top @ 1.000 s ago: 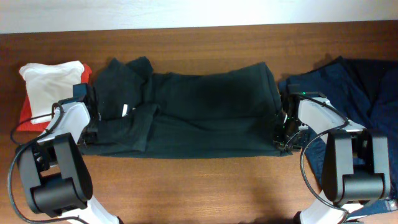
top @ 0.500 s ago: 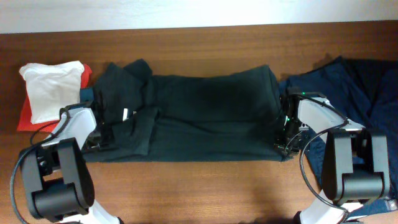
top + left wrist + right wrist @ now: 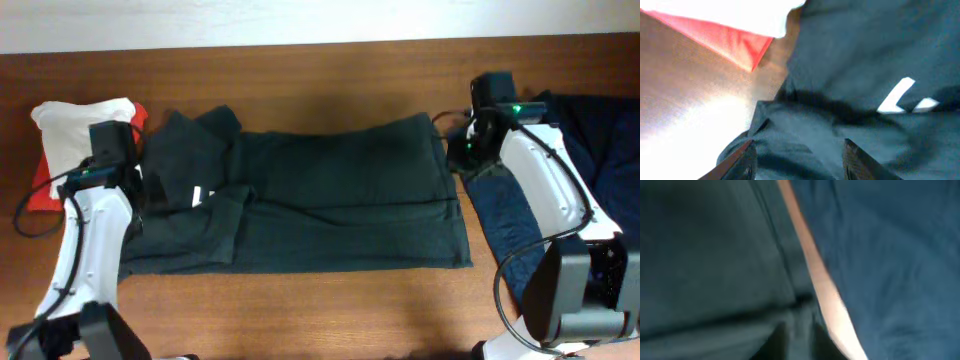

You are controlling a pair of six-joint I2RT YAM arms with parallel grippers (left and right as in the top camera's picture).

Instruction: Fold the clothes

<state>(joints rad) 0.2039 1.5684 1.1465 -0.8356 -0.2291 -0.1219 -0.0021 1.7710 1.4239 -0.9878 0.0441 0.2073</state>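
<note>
A dark green garment lies spread flat across the middle of the table, with a folded flap and a small white label at its left end. My left gripper hangs over the garment's left end. In the left wrist view its jaws are wide apart over the dark cloth and hold nothing. My right gripper is at the garment's upper right edge. In the blurred right wrist view its jaws are close together with nothing between them.
A white cloth lies on a red cloth at the far left; the red corner also shows in the left wrist view. A blue garment is heaped at the right, close beside the dark one. Bare wood table runs along the front.
Both arms have lifted and moved from the garment's front corners toward the back. The garment now lies flatter, its front edge nearer the table front.
</note>
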